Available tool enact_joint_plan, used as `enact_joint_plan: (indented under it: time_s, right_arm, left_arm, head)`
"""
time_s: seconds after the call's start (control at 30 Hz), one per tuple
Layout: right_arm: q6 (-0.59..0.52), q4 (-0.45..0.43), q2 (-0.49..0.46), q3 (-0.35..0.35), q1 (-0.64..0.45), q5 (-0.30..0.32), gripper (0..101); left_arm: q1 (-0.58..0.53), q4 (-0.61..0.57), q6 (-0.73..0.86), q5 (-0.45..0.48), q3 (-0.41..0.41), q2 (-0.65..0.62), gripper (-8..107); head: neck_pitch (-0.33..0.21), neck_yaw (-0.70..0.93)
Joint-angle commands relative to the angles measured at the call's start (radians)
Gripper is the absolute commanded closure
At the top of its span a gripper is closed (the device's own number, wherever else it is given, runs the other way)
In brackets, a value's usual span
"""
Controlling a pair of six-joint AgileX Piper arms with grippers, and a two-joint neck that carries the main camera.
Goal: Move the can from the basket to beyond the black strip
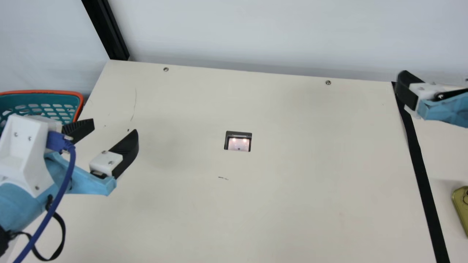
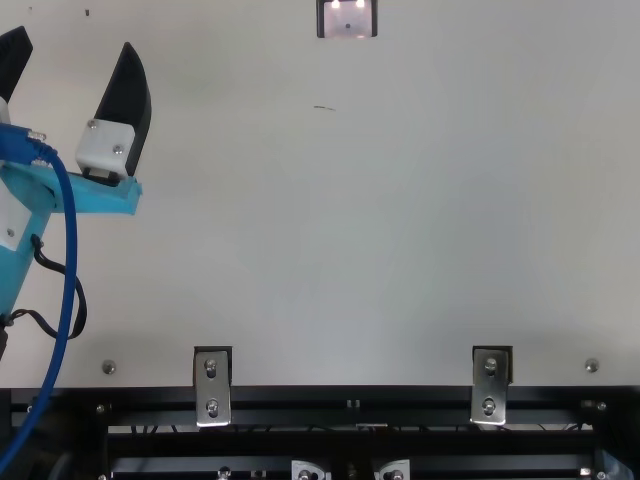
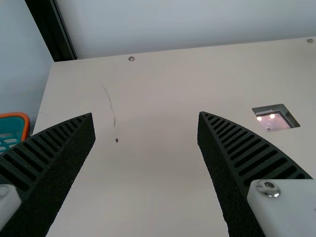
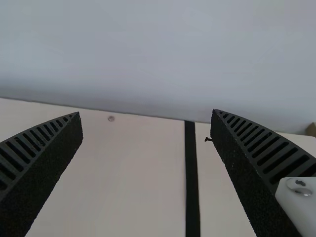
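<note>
Left tool [image 1: 114, 127], beside the teal plastic basket with an orange rim [image 1: 44, 91]: two black ribbed fingers spread wide, nothing between them. Held low near the basket, perhaps so it could reach in or steady the rim.

Right tool [image 4: 147, 114]: likewise wide apart, nothing in its grasp. Sits by the far end of the long matte-black strip [image 1: 416, 160], seemingly kept on the delivery side.

The can: probably the gold, round-cornered object with a ring-like mark [image 1: 461, 210], resting past the strip, cut by the main view's edge. Identity unsure. If so, placement looks done, with withdrawal the remaining job. Basket interior partly masked by the left arm; contents can't be told.

Strip likely serves as a boundary, basket on the opposite side.

Surface [image 1: 292, 204]: cream, scuffed, screws near its edge; small framed recess with a glossy pinkish panel [image 1: 239, 144]. Metal brackets [image 2: 212, 390] along a black rail [image 2: 280, 400]. Pale grey wall [image 1: 256, 33] behind; black upright post [image 1: 109, 33] at the corner.
</note>
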Motion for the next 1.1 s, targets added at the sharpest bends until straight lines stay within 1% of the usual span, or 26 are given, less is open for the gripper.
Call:
enact_joint_plan:
  time_s: [0.0, 0.13, 0.27, 0.37, 0.5, 0.6, 0.7, 1.07]
  right_arm:
    - [0.006, 0.033, -0.016, 0.015, 0.027, -0.020, 0]
    - [0.018, 0.063, -0.055, 0.044, 0.068, -0.051, 0]
    - [0.043, 0.073, -0.101, 0.075, 0.105, -0.077, 0]
    - [0.070, 0.066, -0.135, 0.102, 0.129, -0.095, 0]
    - [0.113, 0.033, -0.182, 0.145, 0.144, -0.097, 0]
    - [0.145, -0.002, -0.224, 0.176, 0.144, -0.082, 0]
    - [0.181, -0.046, -0.268, 0.203, 0.140, -0.053, 0]
    - [0.333, -0.227, -0.456, 0.265, 0.115, 0.107, 0]
  left_arm:
    - [0.000, 0.000, 0.000, 0.000, 0.000, 0.000, 9]
    - [0.000, 0.000, 0.000, 0.000, 0.000, 0.000, 9]
    - [0.000, 0.000, 0.000, 0.000, 0.000, 0.000, 9]
    - [0.000, 0.000, 0.000, 0.000, 0.000, 0.000, 9]
    - [-0.002, -0.003, 0.007, 0.002, -0.004, -0.007, 9]
    - [-0.006, -0.004, 0.014, 0.014, -0.009, -0.034, 9]
    - [-0.008, -0.003, 0.021, 0.034, -0.012, -0.078, 9]
    - [-0.064, -0.001, 0.040, 0.138, -0.001, -0.273, 9]
  head:
    - [-0.031, 0.012]
    - [-0.031, 0.012]
    - [-0.031, 0.012]
    - [-0.031, 0.012]
    - [-0.031, 0.012]
    - [-0.031, 0.012]
    - [-0.031, 0.012]
    - [-0.031, 0.012]
